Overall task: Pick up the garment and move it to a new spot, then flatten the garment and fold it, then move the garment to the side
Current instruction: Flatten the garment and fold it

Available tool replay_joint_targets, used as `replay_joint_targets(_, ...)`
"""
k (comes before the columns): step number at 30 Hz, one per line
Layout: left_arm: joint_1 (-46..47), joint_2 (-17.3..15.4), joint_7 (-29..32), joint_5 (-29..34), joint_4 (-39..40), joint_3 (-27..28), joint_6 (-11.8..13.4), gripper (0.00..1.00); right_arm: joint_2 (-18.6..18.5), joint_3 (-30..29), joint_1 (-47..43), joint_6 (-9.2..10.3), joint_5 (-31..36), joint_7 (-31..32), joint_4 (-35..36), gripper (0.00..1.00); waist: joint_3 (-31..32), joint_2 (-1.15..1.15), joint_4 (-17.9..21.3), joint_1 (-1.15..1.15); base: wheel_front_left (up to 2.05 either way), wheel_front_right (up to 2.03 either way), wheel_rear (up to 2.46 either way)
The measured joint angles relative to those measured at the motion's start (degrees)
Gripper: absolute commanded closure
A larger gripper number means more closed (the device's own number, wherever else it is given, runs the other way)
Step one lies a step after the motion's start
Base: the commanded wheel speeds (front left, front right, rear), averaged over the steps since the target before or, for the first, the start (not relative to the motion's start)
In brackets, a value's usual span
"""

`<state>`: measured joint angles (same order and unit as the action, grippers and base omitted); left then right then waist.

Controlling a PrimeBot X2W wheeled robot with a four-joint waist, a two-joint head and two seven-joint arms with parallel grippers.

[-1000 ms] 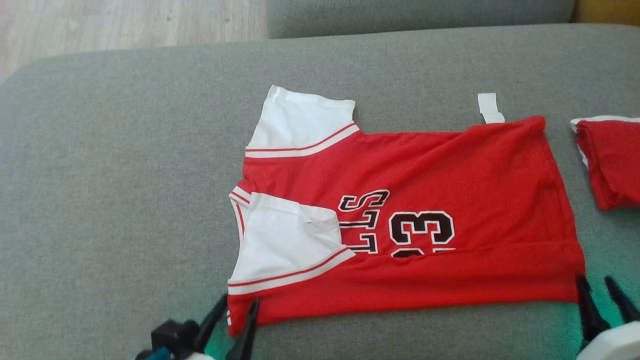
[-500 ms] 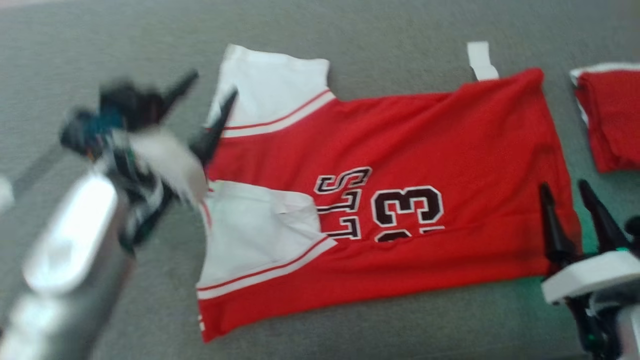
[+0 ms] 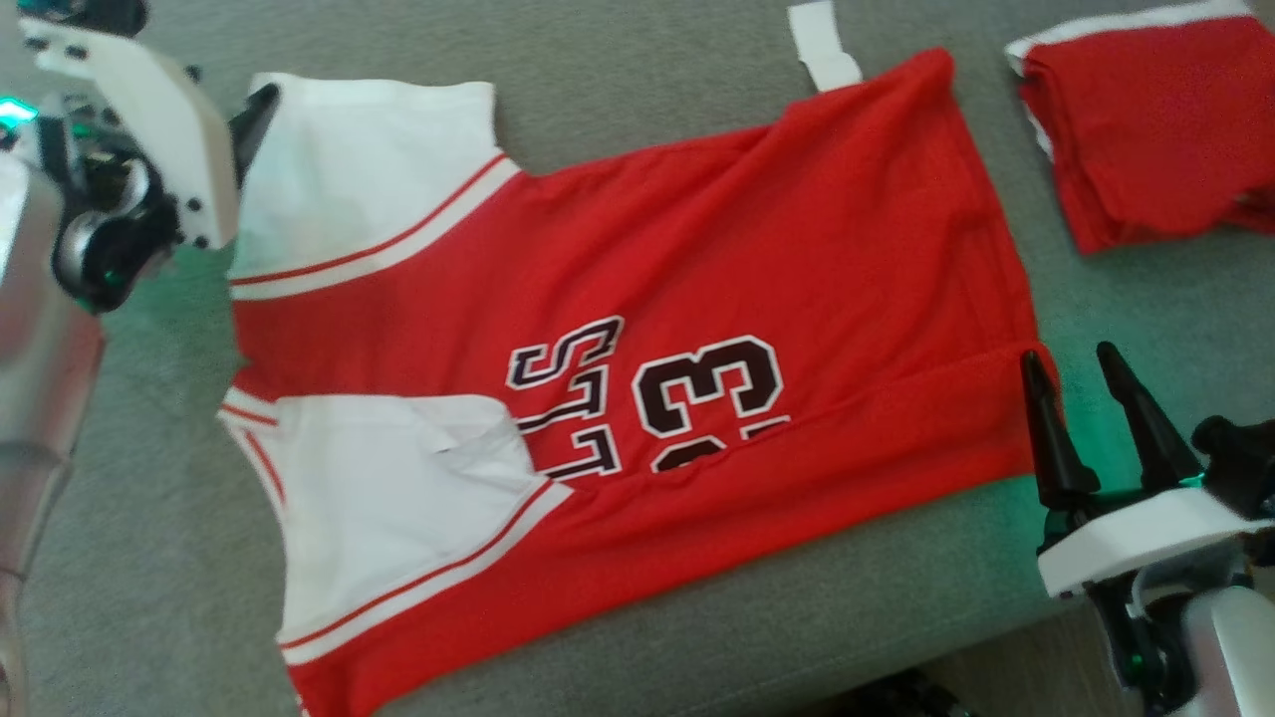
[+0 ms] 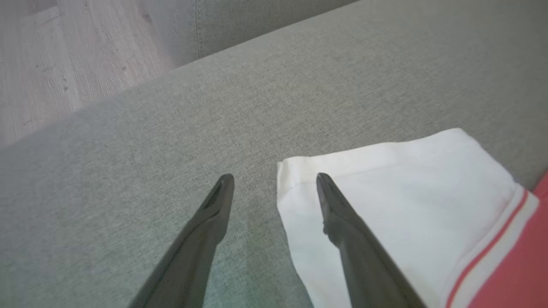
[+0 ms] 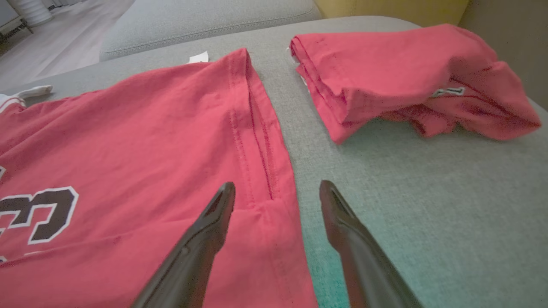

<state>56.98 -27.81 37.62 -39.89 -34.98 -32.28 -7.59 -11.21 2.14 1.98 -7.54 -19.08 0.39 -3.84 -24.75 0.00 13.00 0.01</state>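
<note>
Garment: red jersey with white sleeves, lying flat across the grey couch, collar end toward the robot's left, hem toward its right. The near long edge is turned up over the body, covering the lower part of the print. The near sleeve is folded in over the chest; the far sleeve lies out flat.

Left gripper: jaws wide, empty, astride the far sleeve's outer corner, one finger above cloth and one above couch. Contact cannot be confirmed.

Right gripper: jaws wide, empty, astride the hem edge in like manner.

Judgement: one lengthwise fold is made; the grippers stand at opposite ends, probably to take the far side for the next fold.

Second red garment: folded, lying apart beyond the hem, likely set aside.

Writing: dark, white-edged print, lying sideways; "LLS" and a "3" are legible, the remainder cut off by the fold. White tag at the far hem corner: no text readable.
</note>
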Motion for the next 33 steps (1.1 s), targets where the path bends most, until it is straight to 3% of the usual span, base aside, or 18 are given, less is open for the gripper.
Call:
replay_joint_targets(13, 0.4, -4.0, -5.5, -2.8, -4.0, -7.2, 0.0, 0.0, 0.5, 0.8, 1.0, 0.0, -0.1, -1.7, -2.7, 0.0, -1.1, 0.0, 3.6, -0.01, 0.0, 0.0, 0.0)
replay_joint_targets(14, 0.4, -4.0, -5.5, -2.8, -4.0, -7.2, 0.0, 0.12, 0.5, 0.8, 1.0, 0.0, -0.1, -1.7, -2.7, 0.0, -1.1, 0.0, 3.6, -0.01, 0.0, 0.0, 0.0)
replay_joint_targets(15, 0.5, -4.4, -5.9, -3.3, -3.7, -8.0, 0.0, 0.54, 0.5, 0.8, 1.2, 0.0, -0.1, -1.9, -2.7, 0.0, -1.2, 0.0, 3.8, -0.02, 0.0, 0.0, 0.0)
replay_joint_targets(16, 0.7, -4.8, -6.3, -3.7, -3.4, -8.9, 0.0, 0.65, 0.5, 0.8, 1.4, 0.0, -0.1, -1.9, -2.7, 0.0, -1.3, 0.0, 3.9, -0.01, 0.0, 0.0, 0.0)
replay_joint_targets(17, 0.9, -5.1, -6.8, -4.2, -3.1, -9.7, 0.0, 0.91, 0.5, 0.8, 1.4, 0.0, -0.1, -2.0, -2.7, 0.0, -1.5, 0.0, 4.0, -0.01, 0.0, 0.0, 0.0)
replay_joint_targets(18, 1.3, -5.3, -7.3, -4.6, -2.7, -10.7, 0.0, 1.0, 0.5, 0.8, 1.5, 0.0, -0.1, -2.0, -2.8, 0.0, -1.6, 0.0, 4.1, -0.01, 0.0, 0.0, 0.0)
replay_joint_targets(25, 3.2, -7.6, -12.2, -6.6, -1.2, -17.7, 0.0, 1.0, 0.6, 2.3, 4.1, 0.0, -2.4, -1.2, -3.0, 0.0, -2.1, 0.0, 3.9, -0.01, 0.0, 0.0, 0.0)
replay_joint_targets(29, 4.2, -8.1, -14.1, -7.4, -0.9, -20.7, 0.0, 1.0, 0.3, 4.3, 10.8, 0.0, -4.6, 4.1, -3.5, 0.0, -1.8, 0.0, 3.3, -0.01, 0.0, 0.0, 0.0)
replay_joint_targets(33, 5.6, -8.1, -15.4, -8.1, 0.4, -23.8, 0.0, 1.0, -0.6, 5.4, 21.8, 0.0, -5.6, 10.8, -8.5, 0.0, -1.7, 0.0, 2.2, -0.01, 0.0, 0.0, 0.0)
